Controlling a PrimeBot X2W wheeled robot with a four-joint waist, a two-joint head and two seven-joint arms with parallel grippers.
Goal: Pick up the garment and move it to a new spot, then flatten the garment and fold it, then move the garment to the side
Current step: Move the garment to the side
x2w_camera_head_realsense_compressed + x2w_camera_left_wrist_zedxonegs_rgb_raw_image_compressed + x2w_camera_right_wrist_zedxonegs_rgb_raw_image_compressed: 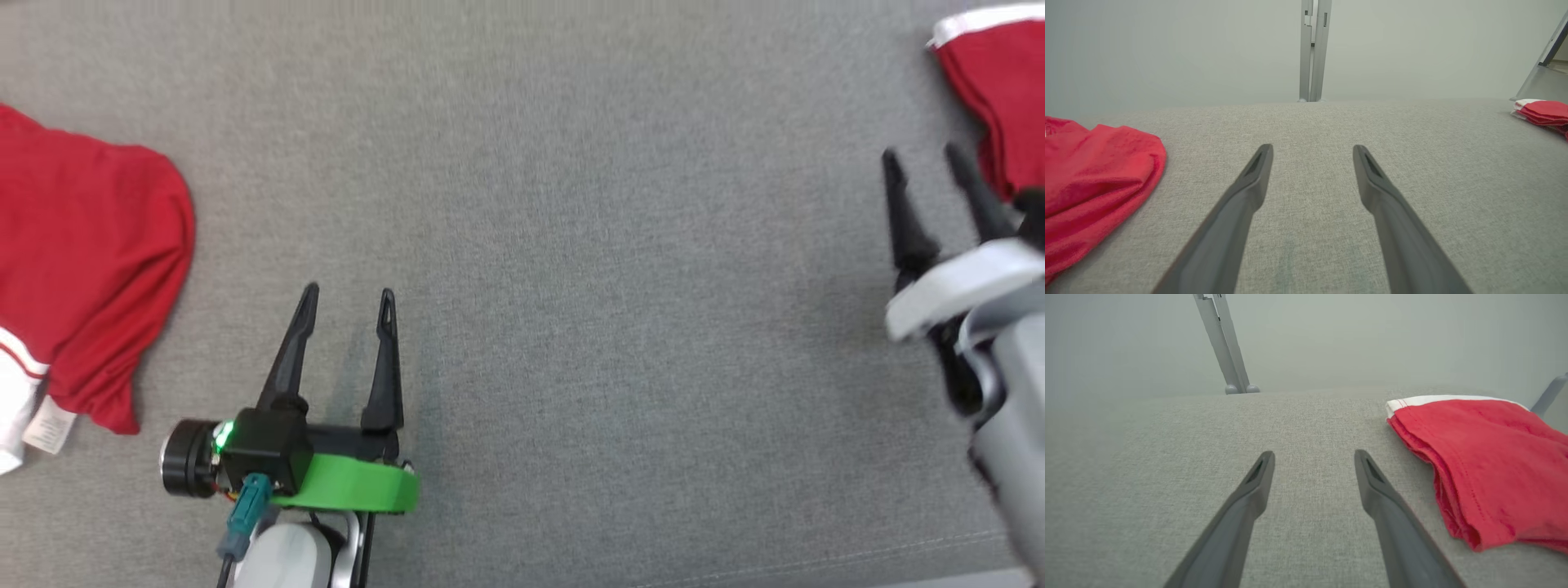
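Right wrist view: folded red garment lies just right of the right tool, spread wide and empty.

Folded red garment (white band along far edge): flat layered stack on grey tabletop, just right of right hand, clear of its fingers. Second red garment, crumpled, white trim and label showing, well left of left hand.

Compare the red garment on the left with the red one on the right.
The rumpled red cloth garment at left lies loose and bunched; the folded red cloth garment at right sits in stacked layers. A white label shows on the left one, none on the right. Both are red with white trim.
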